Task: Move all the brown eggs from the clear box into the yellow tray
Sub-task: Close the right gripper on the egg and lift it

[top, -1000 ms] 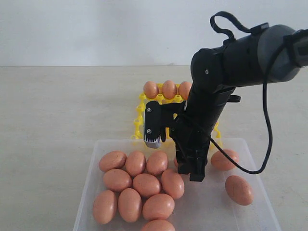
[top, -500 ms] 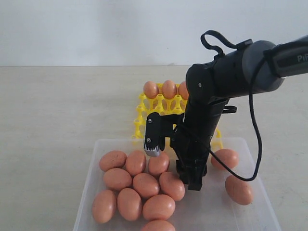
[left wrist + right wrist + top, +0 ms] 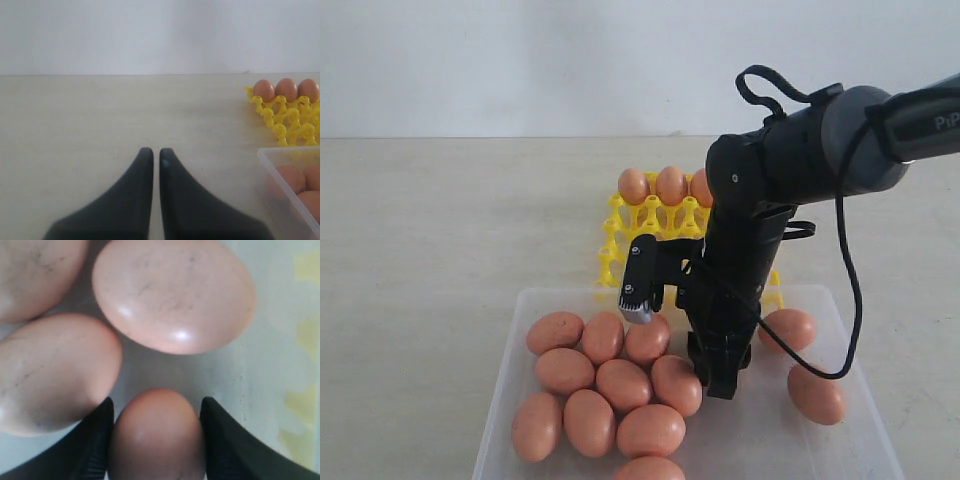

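The clear box [image 3: 498, 410] holds several brown eggs [image 3: 624, 385] bunched at its left, plus two at its right [image 3: 816, 393]. My right gripper [image 3: 718, 384] reaches down into the box beside the bunch. In the right wrist view its fingers [image 3: 100, 440] press both sides of one brown egg [image 3: 156, 440]; the arm hides this egg from the exterior view. The yellow tray [image 3: 609, 262] stands behind the box with three eggs [image 3: 670, 185] in its far row. My left gripper [image 3: 156, 152] is shut and empty over bare table, left of the tray [image 3: 280, 125].
Three more eggs [image 3: 172, 295] lie close ahead of the held one in the right wrist view. The box's rim [image 3: 280, 172] is near the left gripper's side. A black cable [image 3: 855, 300] loops off the right arm. Beige table [image 3: 440, 220] surrounds everything.
The right arm has come down and slightly left into the box, settling beside the egg bunch. The eggs in the box and tray have stayed put.
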`<state>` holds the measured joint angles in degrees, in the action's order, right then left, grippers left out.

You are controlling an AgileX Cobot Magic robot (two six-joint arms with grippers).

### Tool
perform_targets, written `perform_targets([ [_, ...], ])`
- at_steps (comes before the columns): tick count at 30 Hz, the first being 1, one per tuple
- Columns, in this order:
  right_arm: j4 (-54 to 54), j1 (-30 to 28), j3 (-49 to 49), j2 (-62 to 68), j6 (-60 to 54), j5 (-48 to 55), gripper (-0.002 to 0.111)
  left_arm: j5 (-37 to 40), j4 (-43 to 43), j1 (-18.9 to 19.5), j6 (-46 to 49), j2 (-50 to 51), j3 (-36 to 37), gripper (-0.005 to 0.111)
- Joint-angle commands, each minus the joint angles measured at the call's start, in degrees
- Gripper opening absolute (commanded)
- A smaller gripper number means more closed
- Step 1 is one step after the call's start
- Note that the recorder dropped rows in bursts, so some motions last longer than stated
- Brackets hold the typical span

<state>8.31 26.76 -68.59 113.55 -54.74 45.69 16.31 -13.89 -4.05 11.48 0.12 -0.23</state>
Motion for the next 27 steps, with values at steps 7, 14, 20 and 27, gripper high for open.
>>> perform_targets([
  [7, 4.1, -0.4, -0.1, -4.9, 11.8, -3.1, 0.000, -0.1, -0.1, -0.5, 0.1, -0.1, 0.2, 0.004],
  [14, 9.5, -0.4, -0.1, -11.4, 14.2, -4.9, 0.000, -0.1, -0.1, -0.5, 0.1, -0.1, 0.2, 0.004],
  [20, 15.7, -0.4, -0.1, -17.2, 18.1, -10.8, 0.000, -0.1, -0.1, -0.5, 0.1, -0.1, 0.2, 0.004],
  [27, 19.7, -0.4, -0.1, -21.6, 31.7, -30.1, 0.000, -0.1, -0.1, -0.5, 0.1, -0.1, 0.2, 0.004],
])
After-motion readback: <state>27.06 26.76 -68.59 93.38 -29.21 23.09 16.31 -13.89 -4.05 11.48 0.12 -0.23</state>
